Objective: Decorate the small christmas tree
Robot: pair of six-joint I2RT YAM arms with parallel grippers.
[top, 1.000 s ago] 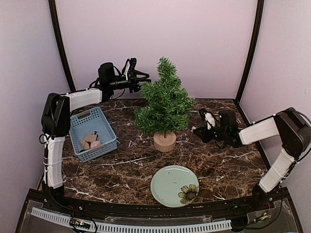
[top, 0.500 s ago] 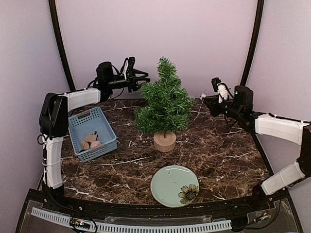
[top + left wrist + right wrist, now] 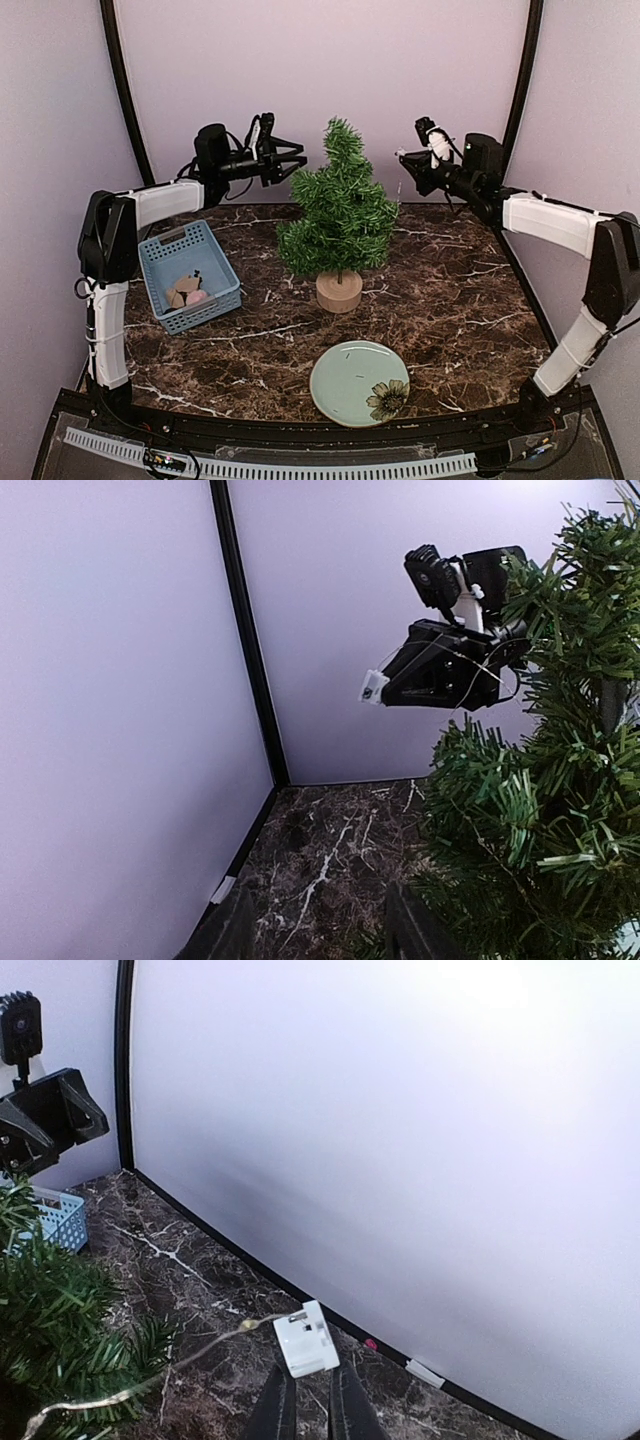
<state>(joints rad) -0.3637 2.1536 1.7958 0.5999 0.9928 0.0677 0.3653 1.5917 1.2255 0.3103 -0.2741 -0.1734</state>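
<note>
Top external: tree (image 3: 340, 215) stood on its wood stump near the middle of the table (image 3: 450, 320), a bit toward the far edge. No ornaments showed on its branches. Judged early in the job: only a thin wire (image 3: 160, 1368) reached into the lower branches (right wrist cam), so a light string looked part-started at most.

Right gripper (image 3: 408, 166) hung high, right of the treetop, jaws nearly closed, pinching a small white box (image 3: 305, 1345) at the wire's end. Left gripper (image 3: 295, 163) hovered left of the treetop, fingers approx half apart w/ nothing btwn them.

Left to do, by my read: drape the wire round the tree, then hang the bits (image 3: 185, 292) lying in the blue basket (image 3: 225, 258) at the table's left edge. Green plate (image 3: 345, 385) w/ a flower print sat by the near edge.

Table was dark brown marble-look w/ white veins. Room: plain lilac walls, black posts (image 3: 520, 90) at the far corners.
</note>
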